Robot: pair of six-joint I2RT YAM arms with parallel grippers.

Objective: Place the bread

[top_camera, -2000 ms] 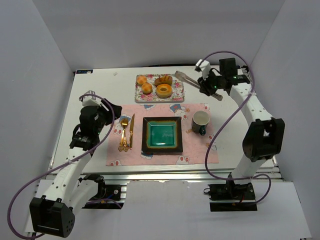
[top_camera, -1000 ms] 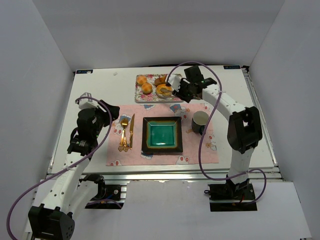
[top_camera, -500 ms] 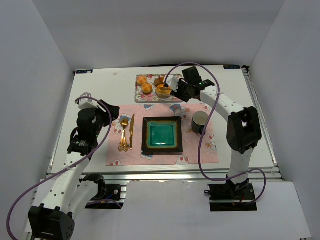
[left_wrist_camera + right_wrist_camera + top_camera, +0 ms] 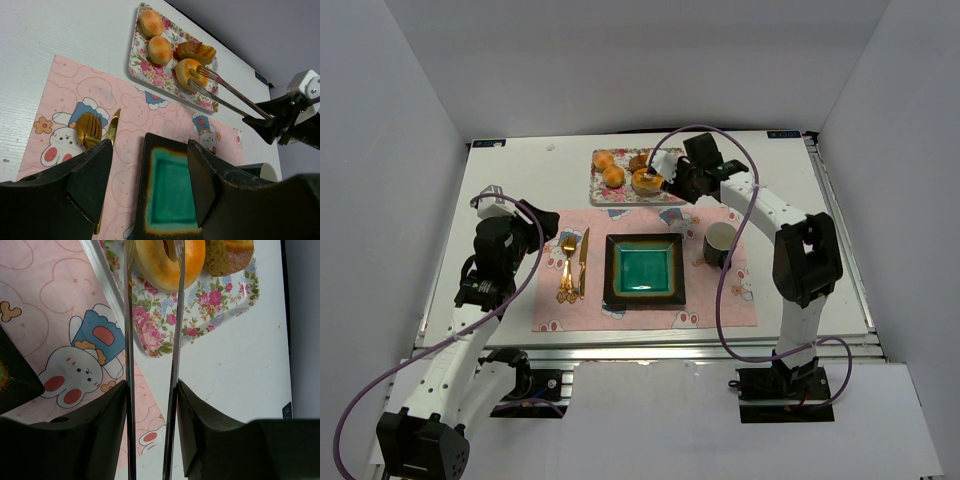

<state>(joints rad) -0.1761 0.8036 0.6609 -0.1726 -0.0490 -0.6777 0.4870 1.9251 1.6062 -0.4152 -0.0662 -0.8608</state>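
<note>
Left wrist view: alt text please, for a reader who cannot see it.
The right tool holds metal tongs whose tips reach the ring-shaped bread on a floral tray, beside two round buns and a darker pastry. Nearer, a pink placemat carries gold cutlery and a dark-rimmed teal plate.

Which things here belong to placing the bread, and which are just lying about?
In the job: bread; tongs at it; right gripper holding the tongs; tray under the bread; probably the plate as its target.
Lying about: buns; pastry; mug; cutlery; mat.
</note>
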